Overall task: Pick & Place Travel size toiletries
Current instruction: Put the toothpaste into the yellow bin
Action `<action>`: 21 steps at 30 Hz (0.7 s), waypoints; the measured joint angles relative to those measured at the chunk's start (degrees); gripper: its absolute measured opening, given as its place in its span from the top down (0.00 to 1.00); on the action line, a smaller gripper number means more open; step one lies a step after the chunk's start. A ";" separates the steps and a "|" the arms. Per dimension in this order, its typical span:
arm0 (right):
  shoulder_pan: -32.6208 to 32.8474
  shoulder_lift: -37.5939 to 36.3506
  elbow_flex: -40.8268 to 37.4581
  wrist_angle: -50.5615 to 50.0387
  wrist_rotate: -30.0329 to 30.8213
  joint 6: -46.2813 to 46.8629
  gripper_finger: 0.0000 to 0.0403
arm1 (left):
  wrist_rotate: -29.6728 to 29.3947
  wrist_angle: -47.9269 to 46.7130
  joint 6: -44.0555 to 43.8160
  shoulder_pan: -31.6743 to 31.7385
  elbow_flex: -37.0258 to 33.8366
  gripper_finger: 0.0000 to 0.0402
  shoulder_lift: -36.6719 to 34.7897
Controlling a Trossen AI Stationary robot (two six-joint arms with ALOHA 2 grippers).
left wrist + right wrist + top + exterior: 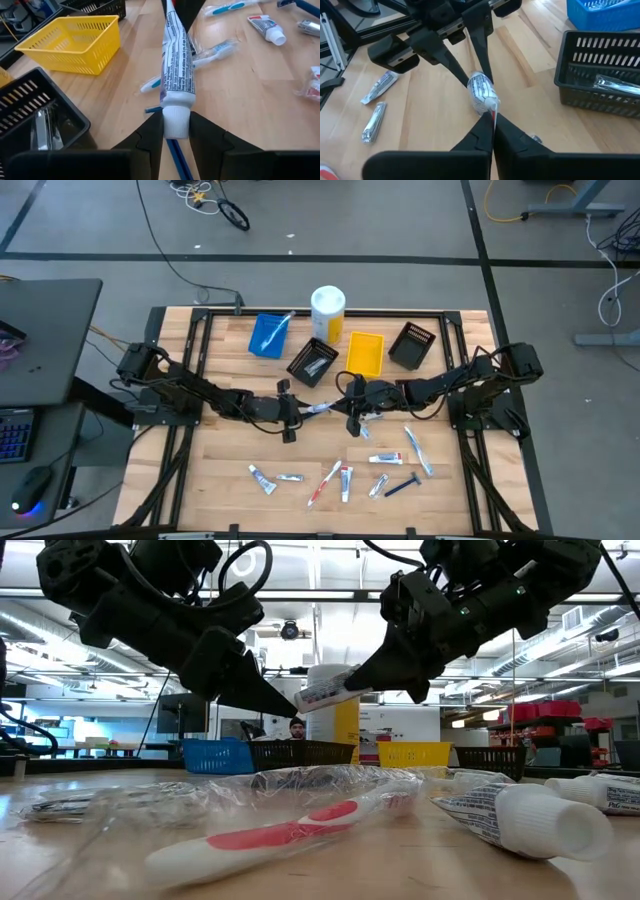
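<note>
Toothpaste tube point(176, 75), one of the travel size toiletries, is shown held in the air between both grippers, its long axis running from one set of jaws straight to the other. The cap end is pinched by the left gripper point(176, 131); the crimped tail is clamped by the right gripper point(492, 116). Neither arm is nearer: a handover is judged under way. The black bin point(30, 122) lies just beside the left jaws.

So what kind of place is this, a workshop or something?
Most likely a robotics lab or test hall. The wooden table stands on a taped concrete floor with loose cables, a desk with a keyboard sits beside it, and the low view shows open ceiling ducts and benches behind.
</note>
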 joint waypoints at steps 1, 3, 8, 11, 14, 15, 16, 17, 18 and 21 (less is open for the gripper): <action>-0.02 0.00 0.00 -0.12 0.02 0.00 0.99 | 0.00 0.02 -0.27 0.00 0.00 0.76 0.00; -0.02 0.00 0.02 -0.93 0.07 0.00 0.99 | -0.60 -0.02 -0.35 0.11 0.00 0.76 0.00; -0.13 -0.39 0.02 -5.52 0.74 0.25 0.99 | -2.52 -0.05 -1.71 1.02 0.00 0.74 0.00; -0.09 -2.13 -0.11 -6.10 2.20 0.37 1.00 | -2.93 -0.04 -3.93 1.87 0.04 0.71 -0.07; -0.07 -5.01 -0.09 -10.43 5.51 -0.17 1.00 | -2.97 0.00 -5.69 2.50 0.12 0.67 -0.17; -0.09 -6.54 -0.09 -13.50 7.54 -0.53 1.00 | -2.96 -0.43 -6.21 2.64 0.04 0.66 -0.08; -0.09 -8.35 -0.09 -16.61 10.15 -0.92 1.00 | -2.92 -0.70 -6.87 2.82 0.00 0.65 -0.04; -0.09 -10.06 -0.06 -19.16 13.51 -1.18 1.00 | -2.82 -0.57 -7.12 2.98 0.00 0.65 -0.04; -0.09 -11.86 -0.01 -21.95 17.79 -1.38 1.00 | -2.78 -0.53 -7.14 3.14 0.04 0.64 -0.06; -0.24 -16.81 0.00 -27.52 34.67 -0.63 1.00 | -2.78 -0.78 -7.07 3.61 0.04 0.64 -0.07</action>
